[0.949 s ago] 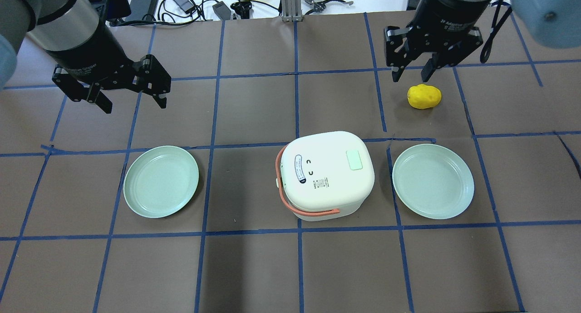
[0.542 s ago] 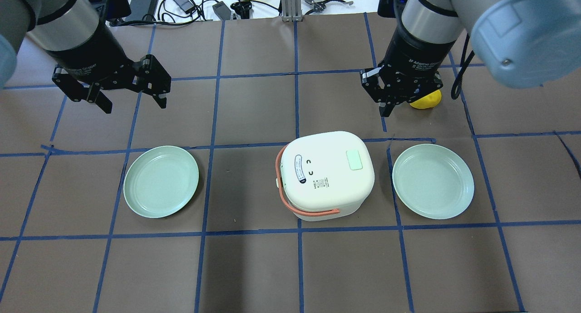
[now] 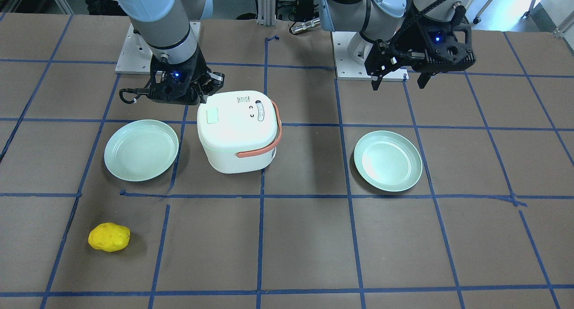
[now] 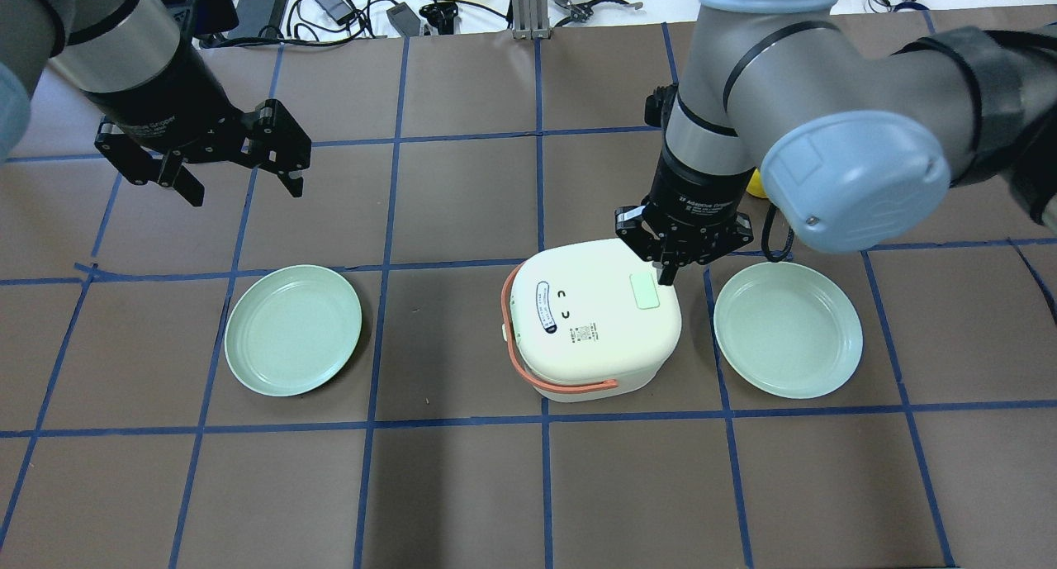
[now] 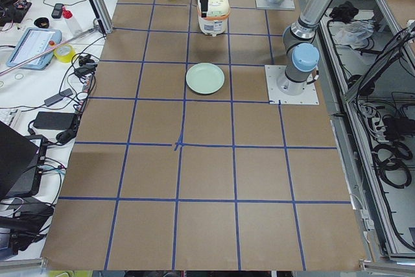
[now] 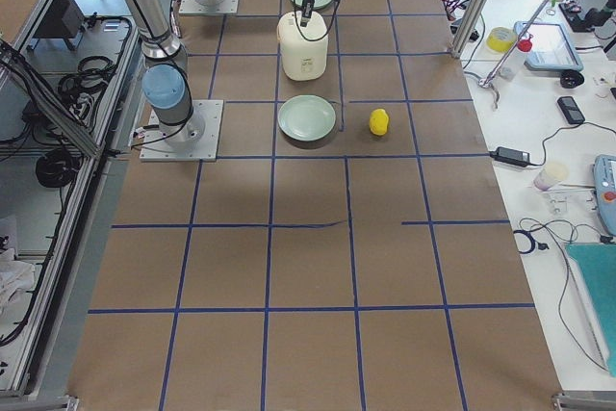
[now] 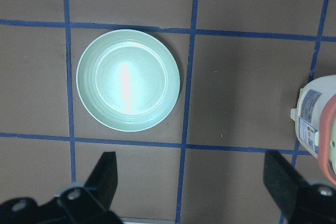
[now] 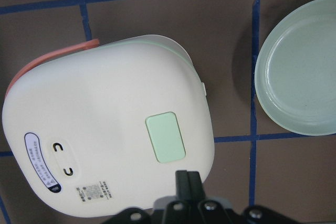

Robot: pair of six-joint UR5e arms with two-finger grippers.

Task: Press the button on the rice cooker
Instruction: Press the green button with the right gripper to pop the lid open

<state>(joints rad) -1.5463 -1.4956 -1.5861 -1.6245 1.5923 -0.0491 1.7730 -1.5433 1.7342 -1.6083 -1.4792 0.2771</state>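
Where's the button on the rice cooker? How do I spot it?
Find the white rice cooker in the middle of the table. On its lid, near the right hand, sits the button. It is a plain pale green rectangle, unlike the oval label with black print further along the lid.

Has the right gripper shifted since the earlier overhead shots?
Yes. The right gripper came toward the robot and left, from the yellow potato to the rice cooker's edge by the green button.
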